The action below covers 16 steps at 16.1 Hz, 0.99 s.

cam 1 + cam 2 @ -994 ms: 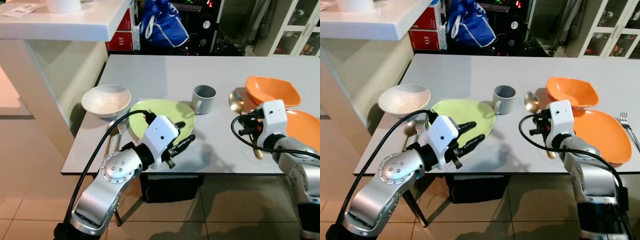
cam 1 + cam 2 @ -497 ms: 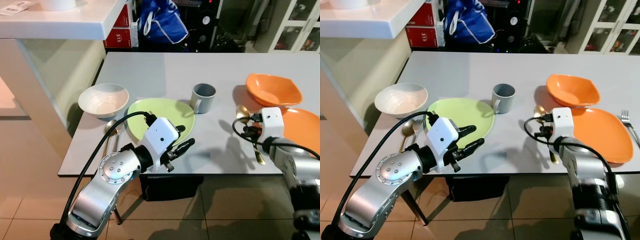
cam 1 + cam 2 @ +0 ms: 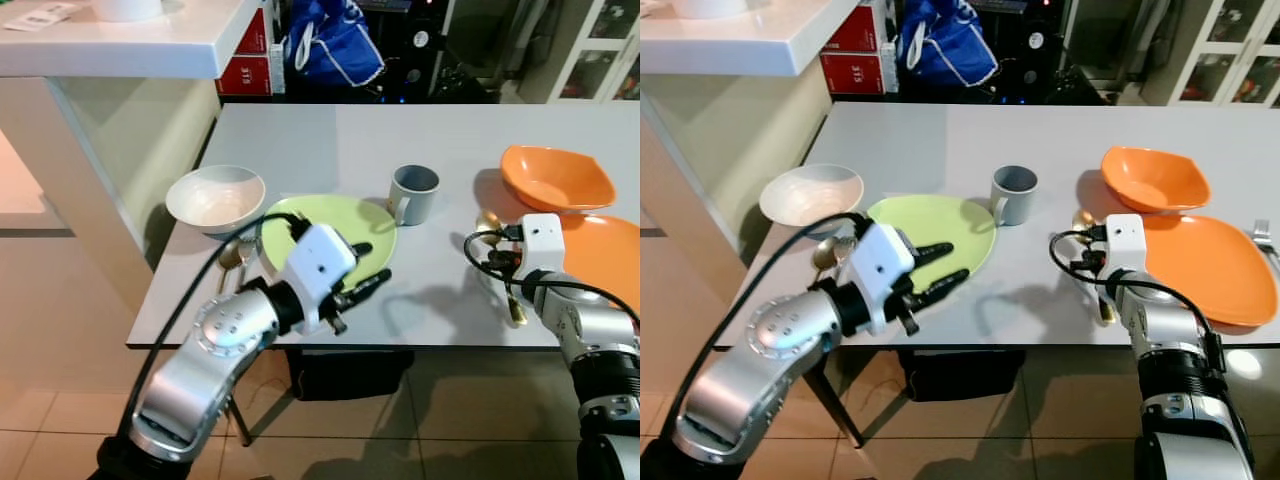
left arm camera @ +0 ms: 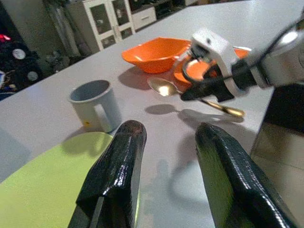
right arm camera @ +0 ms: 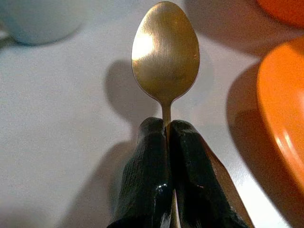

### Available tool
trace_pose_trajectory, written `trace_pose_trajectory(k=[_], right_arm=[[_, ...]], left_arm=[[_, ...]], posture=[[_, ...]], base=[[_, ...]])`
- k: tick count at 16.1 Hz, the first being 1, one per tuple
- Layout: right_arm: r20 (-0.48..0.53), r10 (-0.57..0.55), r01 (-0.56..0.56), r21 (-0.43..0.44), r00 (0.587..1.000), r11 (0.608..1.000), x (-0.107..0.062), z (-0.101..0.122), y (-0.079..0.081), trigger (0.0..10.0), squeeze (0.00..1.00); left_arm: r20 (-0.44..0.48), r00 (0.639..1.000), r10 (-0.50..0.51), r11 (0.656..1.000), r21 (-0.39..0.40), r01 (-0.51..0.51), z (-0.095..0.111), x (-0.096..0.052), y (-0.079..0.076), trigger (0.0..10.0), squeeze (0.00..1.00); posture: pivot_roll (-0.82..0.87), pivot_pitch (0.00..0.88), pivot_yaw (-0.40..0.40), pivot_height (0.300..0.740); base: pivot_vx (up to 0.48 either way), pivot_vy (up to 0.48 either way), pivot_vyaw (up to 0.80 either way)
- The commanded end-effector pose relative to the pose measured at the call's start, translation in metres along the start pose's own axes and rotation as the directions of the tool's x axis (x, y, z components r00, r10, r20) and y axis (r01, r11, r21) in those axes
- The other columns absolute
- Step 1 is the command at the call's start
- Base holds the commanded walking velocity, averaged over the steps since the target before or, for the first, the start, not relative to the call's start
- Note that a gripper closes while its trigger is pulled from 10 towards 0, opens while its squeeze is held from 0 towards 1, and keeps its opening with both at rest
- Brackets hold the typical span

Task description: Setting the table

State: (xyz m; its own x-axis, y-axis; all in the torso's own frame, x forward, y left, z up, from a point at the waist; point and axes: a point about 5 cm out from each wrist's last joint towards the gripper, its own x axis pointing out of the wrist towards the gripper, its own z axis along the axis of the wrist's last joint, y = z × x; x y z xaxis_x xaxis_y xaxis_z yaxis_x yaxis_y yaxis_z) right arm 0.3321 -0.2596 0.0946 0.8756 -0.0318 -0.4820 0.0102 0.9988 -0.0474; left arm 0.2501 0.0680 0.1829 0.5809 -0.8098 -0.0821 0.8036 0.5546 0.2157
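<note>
My right gripper [image 3: 503,266] is shut on the stem of a gold spoon [image 5: 165,50], just left of the orange plate [image 3: 603,250]. The spoon's bowl [image 3: 1083,218] points toward the back of the table, to the right of the grey mug [image 3: 413,192], and hangs slightly above the table, casting a shadow. My left gripper [image 3: 358,272] stands open over the near rim of the green plate [image 3: 325,222], with nothing between its fingers [image 4: 124,151]. A white bowl [image 3: 214,197] sits left of the green plate. An orange bowl [image 3: 556,178] lies behind the orange plate.
Another gold spoon and a fork [image 3: 826,253] lie left of the green plate. A fork [image 3: 1266,238] lies at the table's right edge. A white counter [image 3: 120,40] stands to the left. A blue bag [image 3: 335,45] and red boxes [image 3: 245,72] are beyond the table.
My right gripper has come down toward the table with the spoon, beside the orange plate. The left gripper stays open over the green plate's rim. The camera shifted slightly.
</note>
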Motion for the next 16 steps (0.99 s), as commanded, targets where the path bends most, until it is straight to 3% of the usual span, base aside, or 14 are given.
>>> trace_pose_trajectory(k=[1, 6, 10, 14, 15, 16], right_arm=[[0.025, -0.018, 0.018, 0.007, 1.0, 1.0, 0.002, 0.009, -0.003, 10.0, 0.0], [0.008, -0.039, 0.039, 0.027, 0.999, 0.999, 0.007, 0.006, -0.006, 10.0, 0.0], [-0.009, -0.058, 0.058, 0.03, 0.998, 0.998, 0.011, 0.004, -0.008, 10.0, 0.0], [-0.019, -0.072, 0.072, 0.015, 0.997, 0.997, 0.012, 0.005, -0.013, 10.0, 0.0], [-0.022, -0.072, 0.072, 0.015, 0.997, 0.997, 0.012, 0.005, -0.013, 10.0, 0.18], [-0.025, -0.077, 0.078, 0.014, 0.997, 0.997, 0.012, 0.005, -0.014, 10.0, 0.59]], left_arm=[[0.004, 1.0, -0.008, 1.0, -0.003, 0.008, 0.002, 0.0, 0.004, 10.0, 0.0], [0.005, 0.999, -0.036, 0.999, 0.008, 0.036, 0.004, 0.0, 0.008, 10.0, 0.0], [-0.007, 0.994, -0.112, 0.994, -0.004, 0.112, 0.003, -0.002, 0.0, 10.0, 0.0], [-0.01, 0.993, -0.119, 0.993, -0.007, 0.119, 0.003, -0.004, -0.001, 10.0, 0.0], [-0.012, 0.993, -0.12, 0.993, -0.008, 0.12, 0.003, -0.004, -0.002, 10.0, 0.0], [-0.014, 0.992, -0.122, 0.993, -0.009, 0.122, 0.002, -0.005, -0.002, 10.0, 0.0]], posture=[[-0.02, 0.0, 0.059, 0.74], [-0.02, 0.0, 0.077, 0.74], [-0.01, 0.0, 0.08, 0.74], [-0.01, 0.0, 0.071, 0.74], [0.0, 0.0, 0.069, 0.74], [0.0, 0.0, 0.068, 0.74]], base=[[0.0, 0.0, 0.0], [0.0, 0.0, 0.0], [0.0, 0.0, 0.0], [0.0, 0.0, 0.0], [0.0, 0.0, 0.0], [0.0, 0.0, 0.0]])
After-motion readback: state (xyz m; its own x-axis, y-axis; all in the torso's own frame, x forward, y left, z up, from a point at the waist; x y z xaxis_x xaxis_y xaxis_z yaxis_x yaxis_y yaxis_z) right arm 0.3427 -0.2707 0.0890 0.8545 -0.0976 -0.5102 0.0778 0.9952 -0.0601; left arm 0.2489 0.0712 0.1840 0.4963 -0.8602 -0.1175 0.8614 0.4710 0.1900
